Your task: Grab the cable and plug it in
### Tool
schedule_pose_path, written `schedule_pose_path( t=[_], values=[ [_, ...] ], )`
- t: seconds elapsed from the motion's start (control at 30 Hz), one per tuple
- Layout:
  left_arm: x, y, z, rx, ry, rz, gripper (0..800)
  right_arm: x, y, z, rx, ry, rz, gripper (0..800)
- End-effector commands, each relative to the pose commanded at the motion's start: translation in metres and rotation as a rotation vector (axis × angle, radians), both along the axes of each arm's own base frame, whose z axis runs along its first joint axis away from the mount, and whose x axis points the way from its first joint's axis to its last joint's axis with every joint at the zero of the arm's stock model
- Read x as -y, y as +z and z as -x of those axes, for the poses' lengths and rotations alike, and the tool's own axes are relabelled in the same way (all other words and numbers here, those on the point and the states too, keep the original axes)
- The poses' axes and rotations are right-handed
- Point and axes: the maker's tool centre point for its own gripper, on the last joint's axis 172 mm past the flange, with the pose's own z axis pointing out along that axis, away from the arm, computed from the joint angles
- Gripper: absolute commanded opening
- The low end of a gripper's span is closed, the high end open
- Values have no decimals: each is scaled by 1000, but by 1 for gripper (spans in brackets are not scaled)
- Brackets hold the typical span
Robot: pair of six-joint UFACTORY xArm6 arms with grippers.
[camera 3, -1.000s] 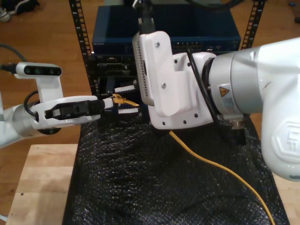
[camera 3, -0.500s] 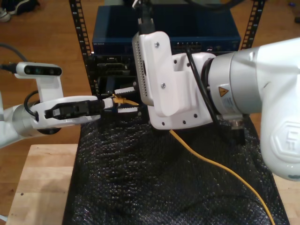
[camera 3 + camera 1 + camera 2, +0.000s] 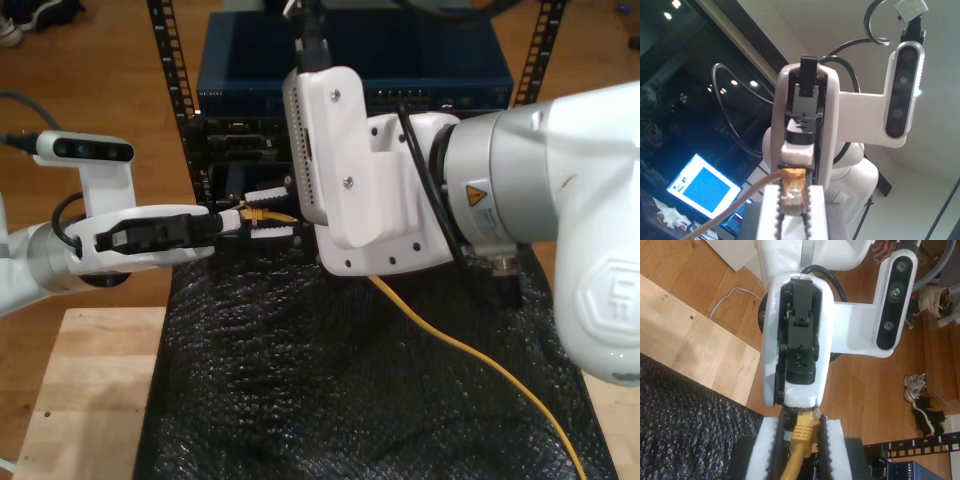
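My first gripper [image 3: 792, 192], reaching in from the exterior view's left [image 3: 232, 218], has its toothed fingers [image 3: 771, 210] closed snugly on the clear plug at the tip of the cable [image 3: 792, 186]. Facing it nose to nose, my second gripper [image 3: 800, 427] straddles the cable's yellow boot [image 3: 803, 432], but we see dark slivers beside the boot and cannot tell whether it grips. From that meeting point left of centre in the exterior view, the cable [image 3: 470, 355] runs behind the second arm and down across the black mat [image 3: 300, 390] to the lower right corner.
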Motion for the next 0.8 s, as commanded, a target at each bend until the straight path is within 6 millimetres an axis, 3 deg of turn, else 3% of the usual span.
schedule_pose_path(
  t=[0.8],
  values=[
    [1, 0, 0, -10, -9, -3, 30, 0, 1, 0, -3, -2, -5, 150]
  ],
)
